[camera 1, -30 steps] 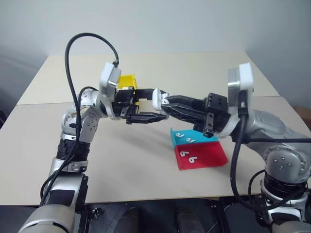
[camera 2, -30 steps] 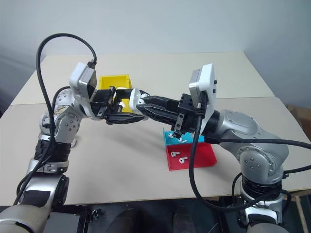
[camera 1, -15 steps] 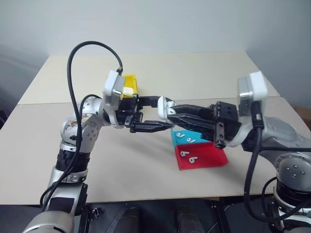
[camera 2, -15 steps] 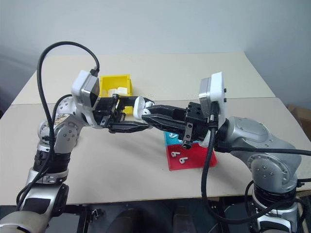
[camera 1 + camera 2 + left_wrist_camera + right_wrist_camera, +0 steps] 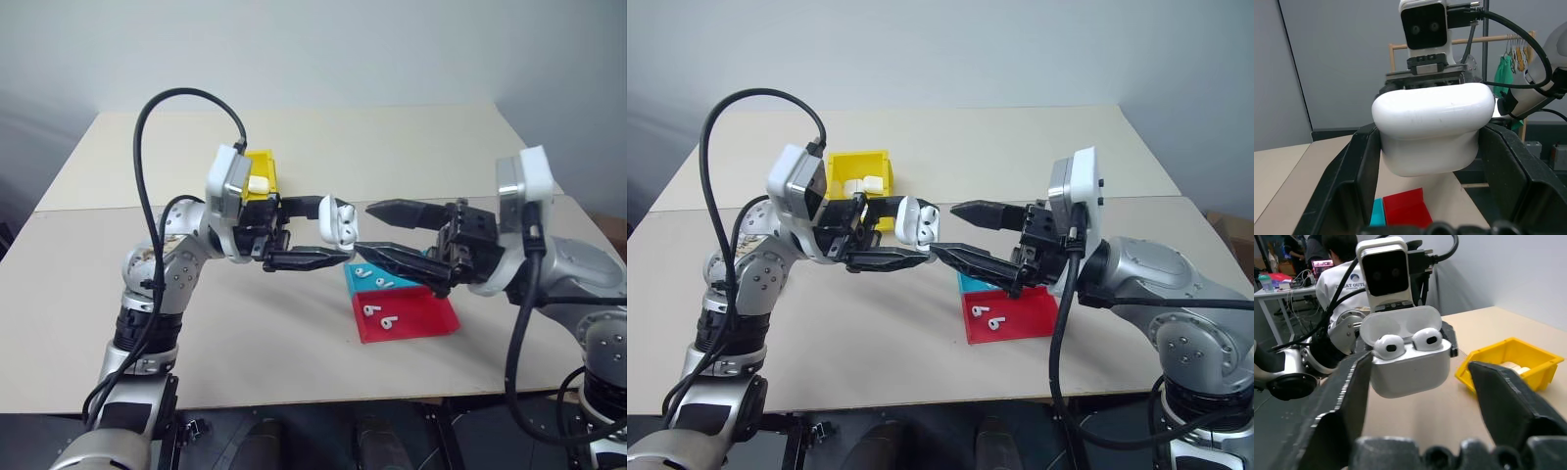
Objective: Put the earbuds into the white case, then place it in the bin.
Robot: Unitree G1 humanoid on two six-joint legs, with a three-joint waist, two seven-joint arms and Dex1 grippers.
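Note:
My left gripper [image 5: 331, 231] is shut on the white case [image 5: 338, 217], holding it in the air above the table. The case's lid stands open, and two earbuds [image 5: 1388, 345] sit in their sockets inside it. My right gripper [image 5: 364, 227] is open just to the right of the case, with its fingertips apart and not touching it. More earbuds [image 5: 377, 278] lie loose on the blue-and-red tray [image 5: 426, 313] under my right hand. The yellow bin [image 5: 265, 162] stands behind my left hand with white cases in it.
The tray sits at the table's middle right, below my right arm. A seam runs across the table where two tops meet. A seated person [image 5: 1342, 279] shows in the background of the right wrist view.
My right gripper has opened and drawn back to the right, off the case. The case's lid now stands open. My left gripper keeps its hold.

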